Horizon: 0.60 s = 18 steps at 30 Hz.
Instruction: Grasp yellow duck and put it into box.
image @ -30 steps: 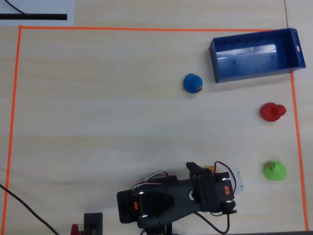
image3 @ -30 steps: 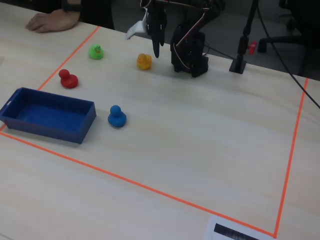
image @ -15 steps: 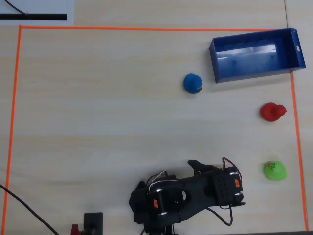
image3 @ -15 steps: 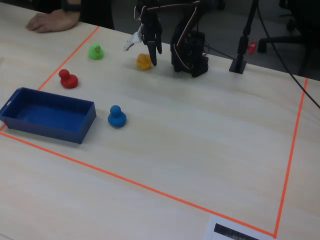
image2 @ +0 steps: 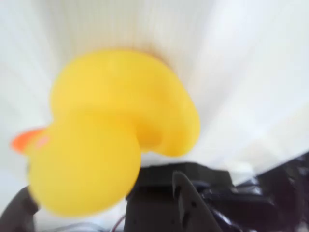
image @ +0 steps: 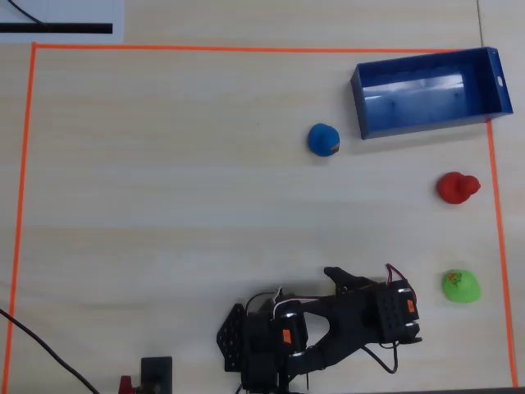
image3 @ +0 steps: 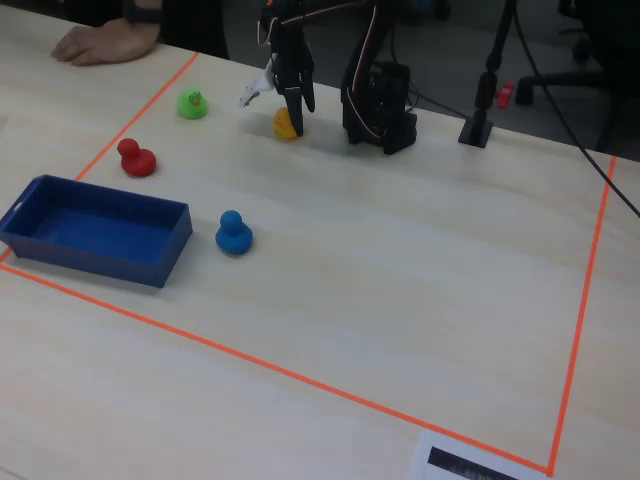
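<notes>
A: Where is the yellow duck (image3: 285, 124)?
B: On the table (image3: 400, 250), directly under the arm, well apart from the box (image3: 95, 233).
A: And the jaws?
B: They straddle it, one black finger (image3: 299, 95) against it; they're part open, not clenched.

Lab/office: taped table (image3: 400, 300), office chair (image3: 590, 40).

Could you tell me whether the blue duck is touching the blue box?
Apart: the overhead view shows bare table between the blue duck and the box.
</notes>
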Available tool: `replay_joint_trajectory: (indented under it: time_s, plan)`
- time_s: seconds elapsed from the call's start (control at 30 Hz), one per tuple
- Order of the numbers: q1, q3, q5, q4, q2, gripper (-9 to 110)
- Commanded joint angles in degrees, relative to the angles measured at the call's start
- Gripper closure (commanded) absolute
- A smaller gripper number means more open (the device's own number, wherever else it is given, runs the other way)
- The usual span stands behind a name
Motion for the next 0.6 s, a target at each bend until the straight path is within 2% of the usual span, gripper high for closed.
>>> replay_joint_trajectory:
  time_s: [0.0, 0.43, 0.53, 0.57]
  plan:
    - [0.6, -2.6, -0.5, -2.6, -1.1, 63]
    - [1.0, -9.1, 1.4, -11.1, -11.5, 65]
    - [1.0, -9.8, 1.2, -11.1, -11.9, 73]
    - [1.0, -10.0, 1.6, -11.1, -11.9, 81]
